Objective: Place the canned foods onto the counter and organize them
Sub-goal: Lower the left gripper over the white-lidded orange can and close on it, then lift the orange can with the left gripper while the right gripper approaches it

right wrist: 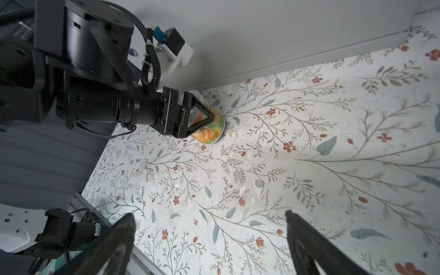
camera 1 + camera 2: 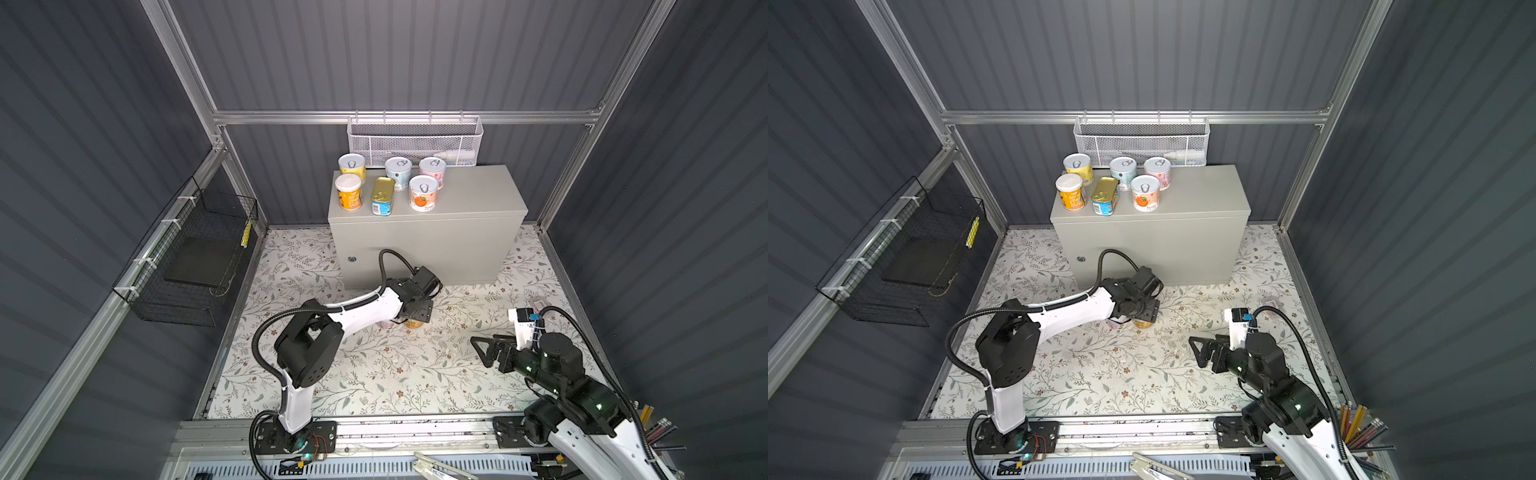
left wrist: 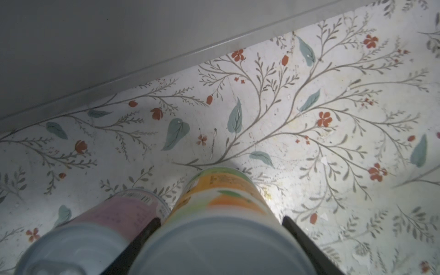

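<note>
Hiding most of the orange can [image 3: 221, 190] in both top views, the left gripper [image 1: 206, 119] clamps it just before the counter [image 2: 424, 245]. A pink can [image 3: 114, 214] beside it is blurred and cut off. The right gripper [image 1: 209, 214], well before the counter, has its fingers spread and empty.

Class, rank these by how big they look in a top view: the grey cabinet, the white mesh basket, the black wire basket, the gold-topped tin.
1. grey cabinet
2. black wire basket, though possibly nearer the camera, so unsure against the next
3. white mesh basket
4. gold-topped tin
</note>
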You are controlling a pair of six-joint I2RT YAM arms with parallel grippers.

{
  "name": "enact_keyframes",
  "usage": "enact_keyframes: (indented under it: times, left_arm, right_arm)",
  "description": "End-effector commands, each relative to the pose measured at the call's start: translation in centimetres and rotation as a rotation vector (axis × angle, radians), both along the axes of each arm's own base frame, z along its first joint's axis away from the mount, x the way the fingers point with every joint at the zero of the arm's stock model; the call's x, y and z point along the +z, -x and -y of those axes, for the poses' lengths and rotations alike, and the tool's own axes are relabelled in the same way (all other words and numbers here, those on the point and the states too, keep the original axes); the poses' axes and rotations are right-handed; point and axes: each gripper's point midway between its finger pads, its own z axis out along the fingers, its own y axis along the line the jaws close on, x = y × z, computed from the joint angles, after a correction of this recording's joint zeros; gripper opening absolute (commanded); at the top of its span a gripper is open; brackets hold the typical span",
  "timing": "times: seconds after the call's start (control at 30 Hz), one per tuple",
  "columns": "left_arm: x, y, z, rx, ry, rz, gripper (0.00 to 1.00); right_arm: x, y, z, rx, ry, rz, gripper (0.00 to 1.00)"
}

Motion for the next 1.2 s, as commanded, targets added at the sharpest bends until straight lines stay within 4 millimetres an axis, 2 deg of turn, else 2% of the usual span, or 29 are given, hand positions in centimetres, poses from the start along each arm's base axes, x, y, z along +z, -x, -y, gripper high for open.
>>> enact_keyframes:
  times: [0.0, 0.27, 0.6, 0.77, 0.87, 1.0, 1.17]
  left_arm:
    - [4.4, 0.7, 0.9, 0.006, 0.153, 0.047, 0.56]
    - [6.8, 2.7, 0.5, -0.006, 0.239, 0.027, 0.55]
    - [7.6, 3.7, 0.1, -0.028, 0.293, 0.002, 0.54]
    - [8.0, 3.9, 0.2, -0.038, 0.323, -0.029, 0.53]
    - [8.3, 3.9, -0.1, -0.04, 0.324, -0.042, 0.53]
    - [8.7, 3.9, -0.2, -0.055, 0.317, -0.064, 0.53]
    - [9.5, 4.6, 0.6, -0.099, 0.339, -0.115, 0.52]
  right_arm:
    - [0.5, 0.2, -0.1, 0.005, -0.037, 0.035, 0.99]
    - [-0.5, -0.1, -0.3, 0.03, 0.074, -0.058, 0.99]
    - [2.4, -0.5, -1.1, 0.112, 0.167, 0.006, 0.99]
    - [2.4, 0.0, -1.7, 0.15, 0.223, 0.029, 0.99]
    - [1.7, 0.5, -2.3, 0.176, 0.274, 0.031, 0.99]
    - [0.8, 1.6, -4.2, 0.262, 0.295, 0.049, 0.99]
    - [0.6, 2.5, -6.0, 0.355, 0.302, 0.116, 0.99]
